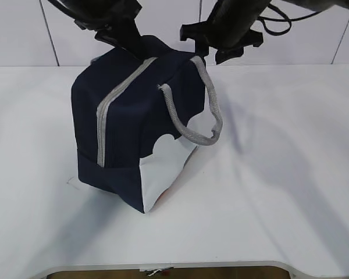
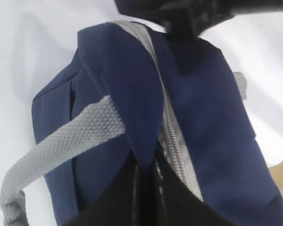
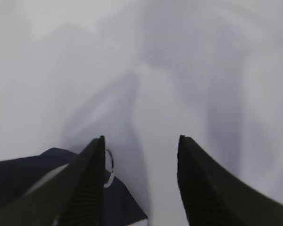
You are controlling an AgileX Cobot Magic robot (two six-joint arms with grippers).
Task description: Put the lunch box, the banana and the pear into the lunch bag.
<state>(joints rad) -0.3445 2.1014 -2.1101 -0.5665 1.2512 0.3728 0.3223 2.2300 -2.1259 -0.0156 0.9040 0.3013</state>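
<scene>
The boxy navy-blue fabric lunch bag (image 1: 136,125) with its grey zipper (image 1: 113,102) run shut stands on the white bench (image 1: 279,192), one grey rope handle (image 1: 200,110) drooping over its white side panel. The left gripper (image 2: 146,188) is pinched together on the bag's fabric beside the zipper at the top far end. The right gripper (image 3: 140,181) hangs with its fingers apart over the bench, beside the bag's corner and a small metal ring (image 3: 109,172).

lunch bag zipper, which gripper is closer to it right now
Left. The left gripper is pinched on the lunch bag fabric right beside the grey zipper at the top. The right gripper is open, off the bag's far corner over the table.
</scene>
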